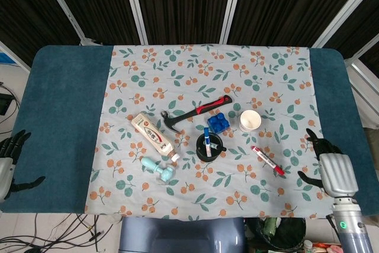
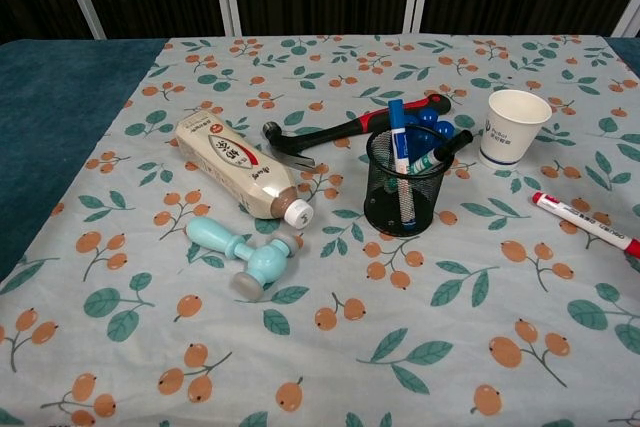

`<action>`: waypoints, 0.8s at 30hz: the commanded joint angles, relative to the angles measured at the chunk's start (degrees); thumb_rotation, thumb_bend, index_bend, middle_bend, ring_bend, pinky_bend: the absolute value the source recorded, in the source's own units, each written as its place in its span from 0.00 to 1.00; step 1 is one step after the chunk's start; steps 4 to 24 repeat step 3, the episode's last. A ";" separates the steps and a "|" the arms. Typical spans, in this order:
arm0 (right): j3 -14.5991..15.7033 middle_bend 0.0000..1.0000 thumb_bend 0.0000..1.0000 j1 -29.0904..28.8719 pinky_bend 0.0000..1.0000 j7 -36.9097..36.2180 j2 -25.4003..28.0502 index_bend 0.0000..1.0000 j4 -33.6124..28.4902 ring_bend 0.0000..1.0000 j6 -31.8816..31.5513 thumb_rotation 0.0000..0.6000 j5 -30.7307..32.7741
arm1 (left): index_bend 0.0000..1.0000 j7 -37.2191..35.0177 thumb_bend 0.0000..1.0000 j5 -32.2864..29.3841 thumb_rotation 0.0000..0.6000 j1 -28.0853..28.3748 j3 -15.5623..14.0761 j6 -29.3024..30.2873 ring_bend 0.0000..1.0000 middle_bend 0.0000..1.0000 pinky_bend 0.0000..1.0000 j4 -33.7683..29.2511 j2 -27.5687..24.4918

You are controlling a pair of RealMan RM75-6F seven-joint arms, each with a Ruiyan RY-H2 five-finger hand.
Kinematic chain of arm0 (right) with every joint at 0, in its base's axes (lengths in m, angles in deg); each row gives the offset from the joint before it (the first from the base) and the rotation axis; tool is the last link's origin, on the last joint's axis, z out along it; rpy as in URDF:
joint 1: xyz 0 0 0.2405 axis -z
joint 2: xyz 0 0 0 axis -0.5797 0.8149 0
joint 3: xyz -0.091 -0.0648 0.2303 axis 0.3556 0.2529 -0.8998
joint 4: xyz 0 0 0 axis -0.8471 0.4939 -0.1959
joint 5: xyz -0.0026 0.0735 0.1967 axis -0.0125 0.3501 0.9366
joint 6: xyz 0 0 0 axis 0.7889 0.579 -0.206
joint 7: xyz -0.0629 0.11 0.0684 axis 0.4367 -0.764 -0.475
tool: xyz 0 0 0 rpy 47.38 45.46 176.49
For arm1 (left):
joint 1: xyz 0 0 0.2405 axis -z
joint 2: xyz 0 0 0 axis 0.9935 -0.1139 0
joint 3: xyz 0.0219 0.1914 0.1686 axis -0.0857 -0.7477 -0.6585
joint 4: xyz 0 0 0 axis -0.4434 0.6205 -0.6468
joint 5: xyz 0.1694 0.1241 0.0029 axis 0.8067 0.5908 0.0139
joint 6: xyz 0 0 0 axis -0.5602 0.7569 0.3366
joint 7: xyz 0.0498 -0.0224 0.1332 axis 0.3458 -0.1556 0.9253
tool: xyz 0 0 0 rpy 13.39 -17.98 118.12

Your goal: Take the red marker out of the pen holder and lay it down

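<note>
Dark slatted panels close off the far side of the room, and in front of them stands the bench (image 1: 59,117), teal at both ends with a floral cloth (image 1: 177,63) spread over its middle.

Nearest, at the bench's near right corner, the right hand (image 1: 331,167) sits over the teal edge with its dark fingers spread and nothing in them, well apart from the marker. At the near left, off the bench's edge, the left hand (image 1: 7,158) shows only partly; its dark fingers look spread and empty.

On the cloth, a small pale blue toy hammer (image 2: 243,254) lies nearest. Just beyond it is a cream bottle (image 2: 232,167) on its side, cap toward the near right.

Right of those, the red marker (image 2: 585,223) lies flat on the cloth, out of the holder, slanting from far left to near right, touched by neither hand. In the head view it rests between the holder and the right hand (image 1: 266,159).

The black mesh pen holder (image 2: 405,182) stands upright near the middle, with a blue marker (image 2: 398,147) and a dark-capped pen in it. Beyond it lie a blue block (image 1: 217,122) and a red-and-black claw hammer (image 2: 350,127). A white paper cup (image 2: 514,127) stands upright to the right.
</note>
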 commanded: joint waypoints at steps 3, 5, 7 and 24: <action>4.22 0.00 0.13 4.65 0.22 -2.74 2.78 0.00 5.50 0.00 -4.38 1.00 -6.78 | 0.00 0.05 0.00 -0.14 1.00 -0.25 0.03 0.38 0.00 0.00 0.00 -0.07 -0.05; 4.22 0.00 0.13 4.65 0.22 -2.74 2.78 0.00 5.50 0.00 -4.38 1.00 -6.78 | 0.00 0.05 0.00 -0.14 1.00 -0.25 0.03 0.38 0.00 0.00 0.00 -0.07 -0.05; 4.22 0.00 0.13 4.65 0.22 -2.74 2.78 0.00 5.50 0.00 -4.38 1.00 -6.78 | 0.00 0.05 0.00 -0.14 1.00 -0.25 0.03 0.38 0.00 0.00 0.00 -0.07 -0.05; 4.22 0.00 0.13 4.65 0.22 -2.74 2.78 0.00 5.50 0.00 -4.38 1.00 -6.78 | 0.00 0.05 0.00 -0.14 1.00 -0.25 0.03 0.38 0.00 0.00 0.00 -0.07 -0.05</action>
